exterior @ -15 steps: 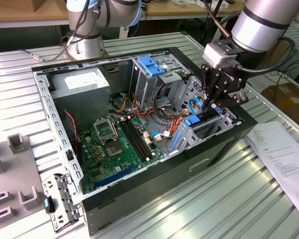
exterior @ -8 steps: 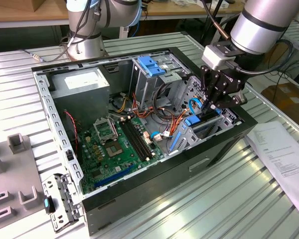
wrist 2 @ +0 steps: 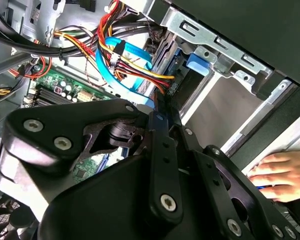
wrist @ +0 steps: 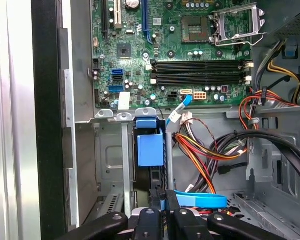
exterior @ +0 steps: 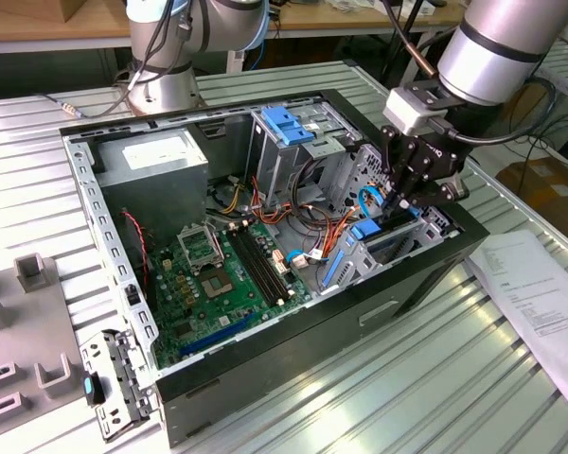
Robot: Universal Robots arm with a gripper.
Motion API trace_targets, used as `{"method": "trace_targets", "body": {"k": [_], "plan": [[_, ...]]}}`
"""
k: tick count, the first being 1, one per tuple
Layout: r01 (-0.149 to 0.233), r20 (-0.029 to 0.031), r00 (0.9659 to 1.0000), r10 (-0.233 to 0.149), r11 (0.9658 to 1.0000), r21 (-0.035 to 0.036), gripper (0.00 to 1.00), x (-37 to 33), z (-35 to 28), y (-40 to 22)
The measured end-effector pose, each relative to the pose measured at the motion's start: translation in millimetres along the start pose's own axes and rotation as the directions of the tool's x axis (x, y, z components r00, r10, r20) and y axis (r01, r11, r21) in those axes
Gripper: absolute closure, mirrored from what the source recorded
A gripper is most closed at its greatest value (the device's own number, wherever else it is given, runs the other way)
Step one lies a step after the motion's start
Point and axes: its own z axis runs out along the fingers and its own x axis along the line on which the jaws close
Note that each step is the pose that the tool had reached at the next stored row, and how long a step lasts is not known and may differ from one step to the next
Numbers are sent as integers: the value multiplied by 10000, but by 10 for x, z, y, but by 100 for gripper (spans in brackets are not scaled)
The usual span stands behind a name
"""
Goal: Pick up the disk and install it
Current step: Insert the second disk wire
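Observation:
The disk (exterior: 367, 236) stands on edge in the drive bay at the case's side nearest the exterior view's right, and its bright blue carrier frame (wrist: 150, 147) shows between the bay's metal rails. My gripper (exterior: 396, 213) hangs straight above the bay. Its black fingers (wrist: 182, 220) are drawn close together on the disk's thin edge. In the second wrist view the fingertips (wrist 2: 162, 107) meet just behind the blue frame (wrist 2: 197, 62). Most of the disk's flat face is hidden by the bay walls.
The open computer case (exterior: 398, 303) lies on a ribbed metal table. Coloured cables (wrist: 205, 155) and a blue flat cable (wrist: 200, 200) crowd beside the bay. A tall drive cage (exterior: 289, 128) stands further in. A person's hand (wrist 2: 280, 172) rests outside the case. A paper sheet (exterior: 540, 293) lies beside the case.

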Motion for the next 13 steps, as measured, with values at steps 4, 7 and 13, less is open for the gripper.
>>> {"method": "trace_targets", "body": {"k": [4,7,13], "plan": [[0,41,10000,0,10000,-3,84,38,86,-2],[0,-1,10000,0,10000,-2,84,51,70,-2],[1,48,10000,-1,10000,6,76,42,-87,-2]]}}
